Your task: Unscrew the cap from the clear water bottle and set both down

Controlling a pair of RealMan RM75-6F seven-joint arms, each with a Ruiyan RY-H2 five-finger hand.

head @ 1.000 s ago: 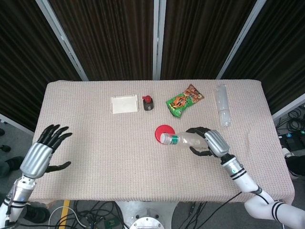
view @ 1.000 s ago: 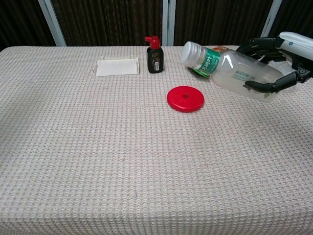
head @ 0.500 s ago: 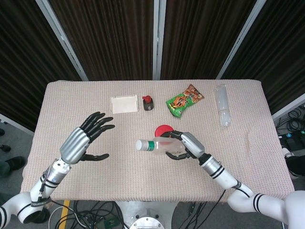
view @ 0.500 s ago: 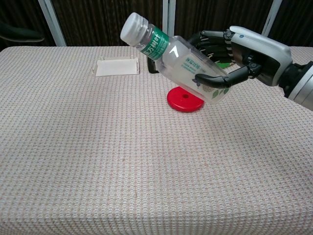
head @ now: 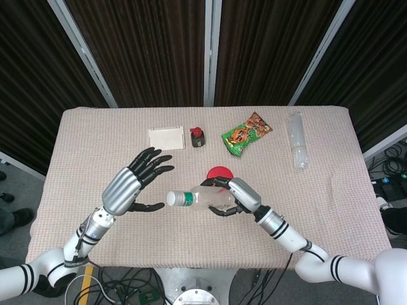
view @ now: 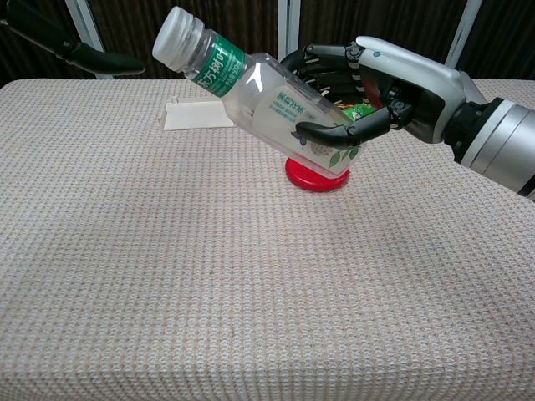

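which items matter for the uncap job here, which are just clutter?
Job:
clear water bottle, held tilted by the right hand
its white cap, still on
left hand, fingers spread, holding nothing

Lying about:
red disc
small dark bottle with red top
white box
green snack bag
clear plastic item at far right
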